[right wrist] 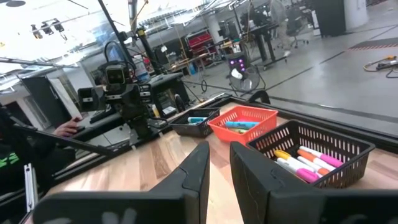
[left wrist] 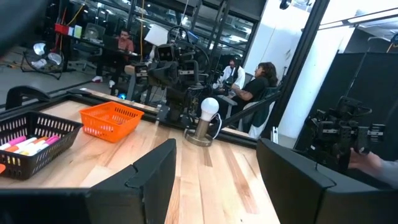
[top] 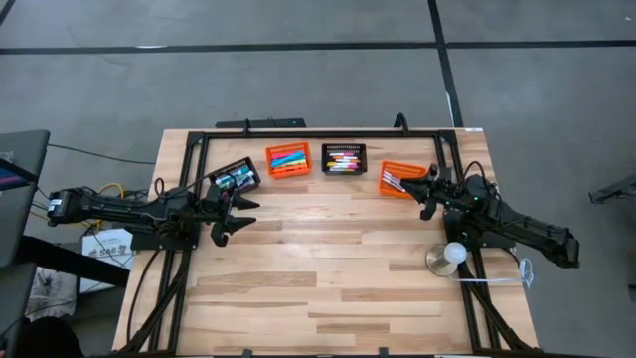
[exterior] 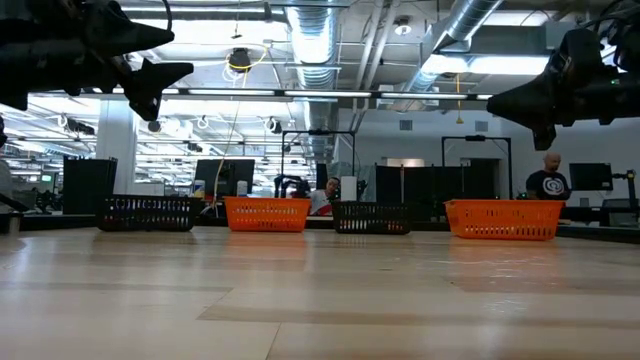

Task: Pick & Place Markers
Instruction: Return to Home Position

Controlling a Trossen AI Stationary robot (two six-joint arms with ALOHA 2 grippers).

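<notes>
Near edge: bare tabletop; I see no loose markers on it. As far as I can tell, sorting is finished and only the home move remains.

Right edge: a bulb lamp stands just beside the right arm's forearm. Risk 1: if that arm swings or drops on its way home, the link or its cable could knock the lamp over or push it off the edge.

Mid-table, both grippers are raised off the wood and holding nothing.
- The right gripper has its fingers only narrowly parted. It hangs at the near side of the right orange basket.
- Risk 2: if it pulls back low, a fingertip could catch the mesh rim. The basket looks light, so it could drag or tip and spill its load.
- The left gripper has its fingers spread wide, just beside the left black basket.
- Risk 3: the spread makes it wider, so a turn of the wrist could clip that basket.

Far edge: the markers lie inside the four baskets in a row.

Beyond the table: people are seated, well apart from the arms.
</notes>
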